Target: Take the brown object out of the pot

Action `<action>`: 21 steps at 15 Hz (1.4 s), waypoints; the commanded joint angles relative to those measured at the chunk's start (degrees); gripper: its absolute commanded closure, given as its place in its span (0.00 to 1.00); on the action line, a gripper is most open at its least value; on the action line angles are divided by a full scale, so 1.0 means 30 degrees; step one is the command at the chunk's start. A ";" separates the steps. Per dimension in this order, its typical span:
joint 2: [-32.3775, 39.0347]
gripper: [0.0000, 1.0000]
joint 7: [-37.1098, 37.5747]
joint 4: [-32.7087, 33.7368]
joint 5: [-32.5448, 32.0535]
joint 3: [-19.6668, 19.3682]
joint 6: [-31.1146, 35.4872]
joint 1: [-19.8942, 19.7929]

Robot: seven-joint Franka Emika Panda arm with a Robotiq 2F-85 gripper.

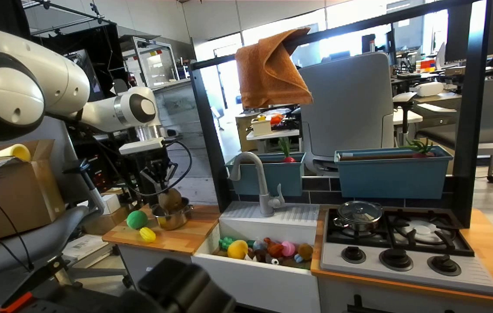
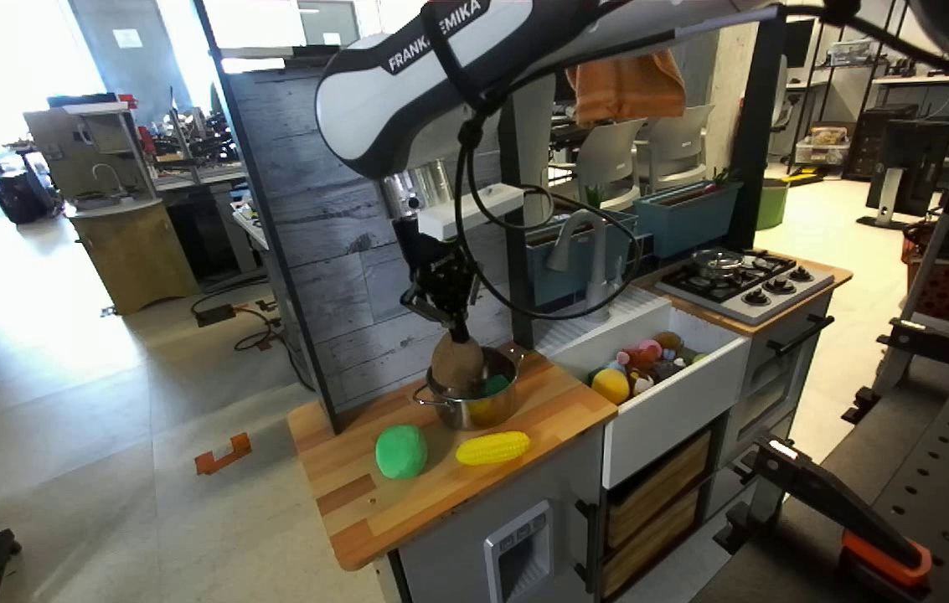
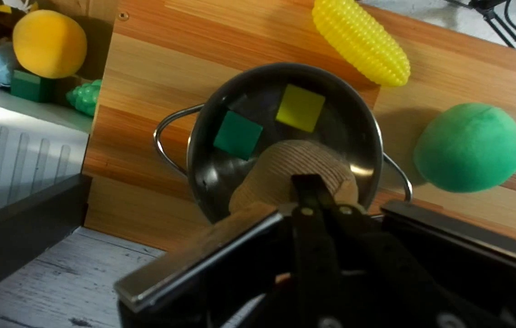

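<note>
The brown object point(image 1: 170, 200) is a dull tan-brown rounded lump, and it also shows in an exterior view point(image 2: 456, 364). It sits partly above the rim of the steel pot point(image 1: 175, 221), its lower part inside; the pot also shows in an exterior view point(image 2: 487, 412). My gripper point(image 2: 459, 333) points down with its fingertips close together, shut on the top of the lump. In the wrist view the gripper point(image 3: 313, 184) covers part of the ribbed brown object point(image 3: 280, 168) over the pot point(image 3: 358, 109). A green block point(image 3: 238, 135) and a yellow block point(image 3: 300, 108) lie in the pot.
A green ball point(image 2: 401, 451) and yellow corn point(image 2: 492, 448) lie beside the pot on the wooden counter point(image 2: 357, 511). A sink point(image 1: 268, 265) full of toys, a faucet point(image 1: 257, 174) and a grey plank wall point(image 2: 340, 218) stand close by. A lidded pot point(image 1: 359, 215) is on the stove.
</note>
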 commanded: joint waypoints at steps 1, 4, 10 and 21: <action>-0.0514 1.00 -0.1406 -0.0277 0.0242 0.0192 -0.0264 -0.0156; -0.0532 1.00 -0.1685 -0.0285 0.0193 0.0102 -0.0229 -0.0276; -0.0871 1.00 -0.1844 -0.0214 0.0002 -0.0100 -0.0327 -0.0329; 0.0139 1.00 -0.2110 0.0622 -0.2079 -0.2466 -0.5617 -0.1104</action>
